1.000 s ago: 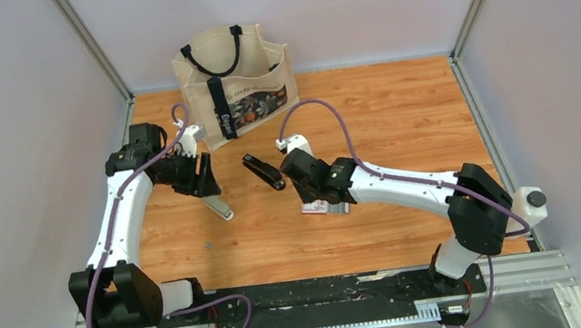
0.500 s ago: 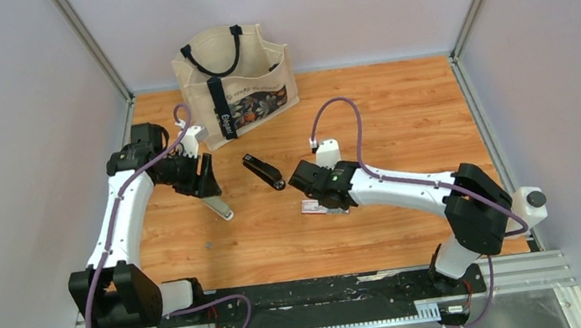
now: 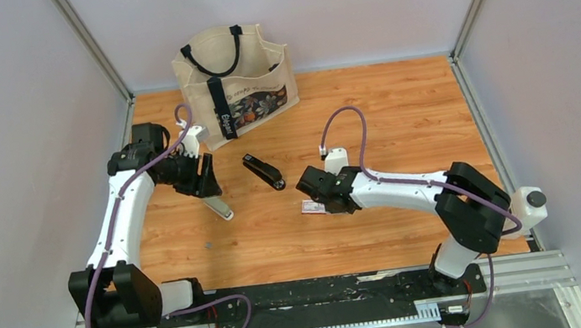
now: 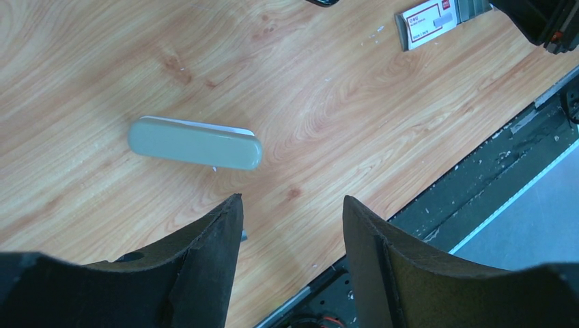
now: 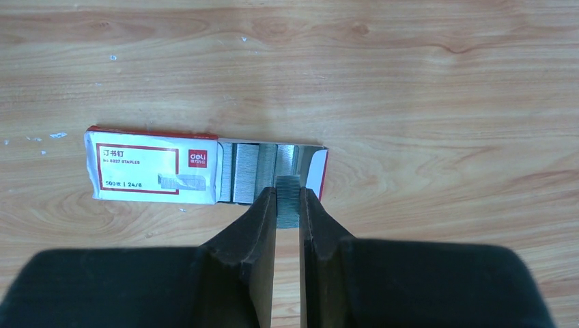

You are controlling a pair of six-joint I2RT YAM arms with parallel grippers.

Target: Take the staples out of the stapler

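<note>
The stapler, dull grey, lies flat on the wooden table; in the left wrist view it is just beyond my fingers. My left gripper is open and empty above it. My right gripper is shut on a short strip of grey staples, held at the open end of the red-and-white staple box. More staple strips lie in the box's pulled-out tray. In the top view the right gripper is over the box.
A black elongated object lies between the two grippers. A beige tote bag stands at the back. The box also shows in the left wrist view. The black base rail runs along the near table edge.
My right wrist has swung to the right and turned, with the fingers coming down at the box's open end. The left arm and the stapler have not moved.
</note>
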